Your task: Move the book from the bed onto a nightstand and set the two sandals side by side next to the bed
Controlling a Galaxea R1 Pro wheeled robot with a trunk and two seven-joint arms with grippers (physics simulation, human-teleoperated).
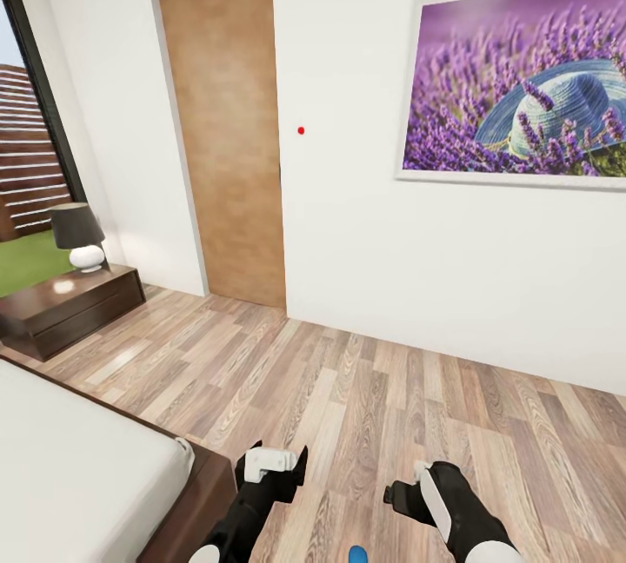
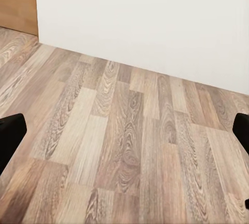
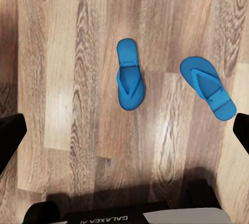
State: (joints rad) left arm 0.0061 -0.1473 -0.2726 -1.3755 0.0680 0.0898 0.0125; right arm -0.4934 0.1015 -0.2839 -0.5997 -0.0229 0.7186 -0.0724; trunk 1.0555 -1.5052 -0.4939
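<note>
The two sandals are out of my grippers, lying on the wood floor in the right wrist view: one bright blue flip-flop (image 3: 128,76) straight, the other (image 3: 207,86) angled and a little apart from it. My right gripper (image 3: 124,136) hovers above them, open and empty. A blue sandal tip (image 1: 357,554) peeks in at the bottom edge of the head view, between my arms. My left gripper (image 2: 124,133) is open over bare floor, close to the bed's foot corner (image 1: 204,480). The bed's off-white mattress (image 1: 69,467) fills the lower left. The nightstand (image 1: 74,307) stands beyond it. The book is out of view.
A black-shaded lamp (image 1: 76,237) sits on the nightstand by the tall window (image 1: 30,155). A tan door (image 1: 228,137) and a lavender picture (image 1: 522,81) are on the white wall ahead. Wood-plank floor (image 1: 391,389) stretches between bed and wall.
</note>
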